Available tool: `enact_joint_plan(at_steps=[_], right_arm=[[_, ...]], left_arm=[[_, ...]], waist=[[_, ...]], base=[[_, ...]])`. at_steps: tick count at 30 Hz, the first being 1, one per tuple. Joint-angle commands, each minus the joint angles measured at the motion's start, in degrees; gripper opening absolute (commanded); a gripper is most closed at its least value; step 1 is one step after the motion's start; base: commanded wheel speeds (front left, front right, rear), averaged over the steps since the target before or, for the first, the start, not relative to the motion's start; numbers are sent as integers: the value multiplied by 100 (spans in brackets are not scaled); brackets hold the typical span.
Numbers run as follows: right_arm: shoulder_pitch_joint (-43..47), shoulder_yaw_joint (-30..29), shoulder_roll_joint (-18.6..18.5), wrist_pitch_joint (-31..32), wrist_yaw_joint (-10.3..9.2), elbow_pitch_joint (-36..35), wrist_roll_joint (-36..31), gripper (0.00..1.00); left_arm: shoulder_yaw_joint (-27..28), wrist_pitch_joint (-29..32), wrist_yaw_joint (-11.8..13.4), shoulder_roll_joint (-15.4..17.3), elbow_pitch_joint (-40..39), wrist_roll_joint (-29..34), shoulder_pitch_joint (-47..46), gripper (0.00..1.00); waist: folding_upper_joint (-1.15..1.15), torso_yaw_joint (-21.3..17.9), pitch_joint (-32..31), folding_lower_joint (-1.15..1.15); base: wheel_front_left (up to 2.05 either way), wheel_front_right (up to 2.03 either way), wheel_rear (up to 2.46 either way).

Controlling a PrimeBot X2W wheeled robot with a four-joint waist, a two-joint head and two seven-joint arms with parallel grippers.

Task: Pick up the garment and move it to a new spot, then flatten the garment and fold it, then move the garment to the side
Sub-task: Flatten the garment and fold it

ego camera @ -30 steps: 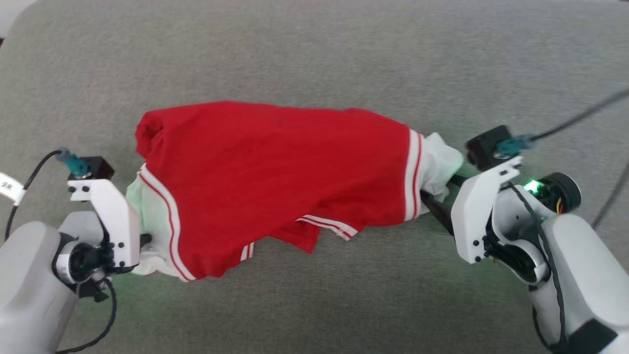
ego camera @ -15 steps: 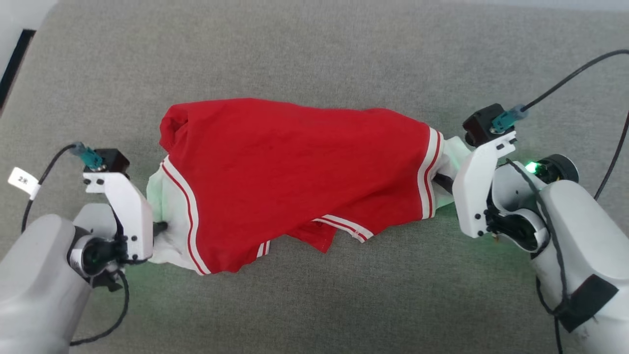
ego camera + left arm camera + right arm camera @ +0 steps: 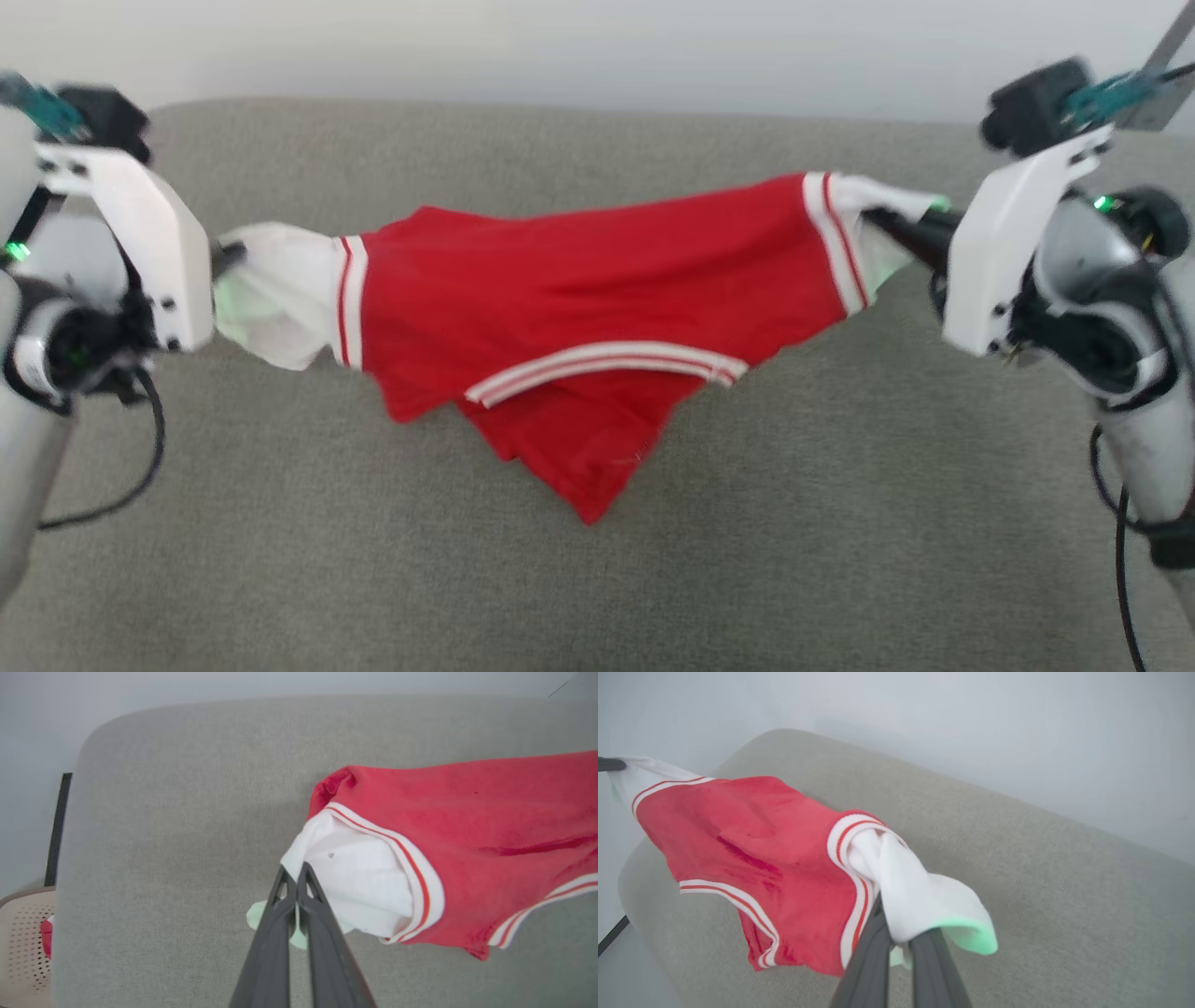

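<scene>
1. Garment (image 3: 579, 308) hangs stretched across the middle of the head view, its lowest red corner drooping toward the grey cushion (image 3: 840, 523).
2. Left gripper (image 3: 229, 252), at mid-left, fingers pinched together on one white sleeve end.
3. Right gripper (image 3: 878, 219), at upper right, fingers clamped on the other white sleeve end.

Grey cushion (image 3: 597, 579), beige perforated basket (image 3: 21, 947)

The garment (image 3: 490, 812) is cut off at right.
</scene>
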Motion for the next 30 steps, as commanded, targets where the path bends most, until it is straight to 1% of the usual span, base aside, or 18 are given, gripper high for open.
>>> enact_joint_plan(at_steps=[1, 5, 11, 18, 24, 30], right_arm=[[-103, -109, -12, 18, -8, -68, 36, 0], [-345, -342, 64, 9, -8, -170, 82, 0], [-665, -564, 170, -88, -7, -194, 89, 0], [-1166, -682, 342, -122, -7, -191, 22, 0], [-1516, -714, 399, -238, -7, -123, -107, 0], [-1941, -670, 422, -675, -7, 293, -420, 0]], left_arm=[[57, 43, 63, 64, -99, -15, -162, 0], [140, 128, 157, 112, -325, 20, -532, 0], [139, 143, 161, 25, -436, 128, -1041, 0], [103, 26, 103, -130, -321, 290, -1631, 0], [64, -70, 33, -193, -230, 383, -1975, 0], [14, -354, -34, -340, -8, 555, -2317, 0]], waist=[[0, -129, -214, 0], [0, -244, -483, 0], [0, -358, -714, 0], [0, -518, -886, 0], [0, -601, -905, 0], [0, -617, -590, 0]], base=[[0, 0, 0], [0, 0, 0], [0, 0, 0], [0, 0, 0], [0, 0, 0], [0, 0, 0]])
